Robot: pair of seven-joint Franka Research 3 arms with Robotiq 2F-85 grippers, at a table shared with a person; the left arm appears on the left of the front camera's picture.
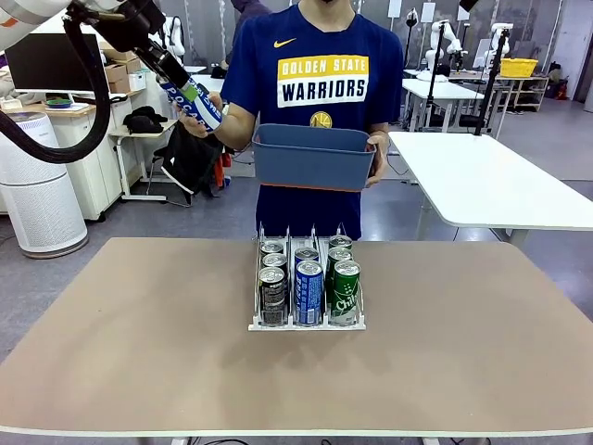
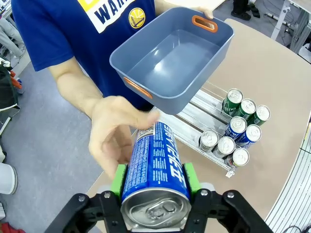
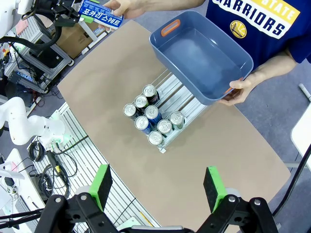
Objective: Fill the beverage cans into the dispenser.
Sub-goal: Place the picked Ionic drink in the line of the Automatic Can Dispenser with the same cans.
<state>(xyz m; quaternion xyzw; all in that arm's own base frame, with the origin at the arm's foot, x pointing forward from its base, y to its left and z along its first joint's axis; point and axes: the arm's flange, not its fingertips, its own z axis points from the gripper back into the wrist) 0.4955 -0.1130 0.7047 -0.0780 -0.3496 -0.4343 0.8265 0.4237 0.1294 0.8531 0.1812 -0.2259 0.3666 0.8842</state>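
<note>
Eight cans racked in dispenser (image 1: 307,323) at frame centre; upper left, left gripper (image 1: 182,85) clamped on blue Pocari Sweat can (image 1: 196,104); right gripper (image 3: 158,187) gaping, empty.

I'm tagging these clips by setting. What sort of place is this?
Probably a robotics lab or workshop. Other white robot arms stand on tables behind the person, cardboard boxes sit on a shelf, and loose cables lie on the floor beside the table.

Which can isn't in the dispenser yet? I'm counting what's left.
The blue can clamped in the left gripper, raised near the person's hand.
</note>
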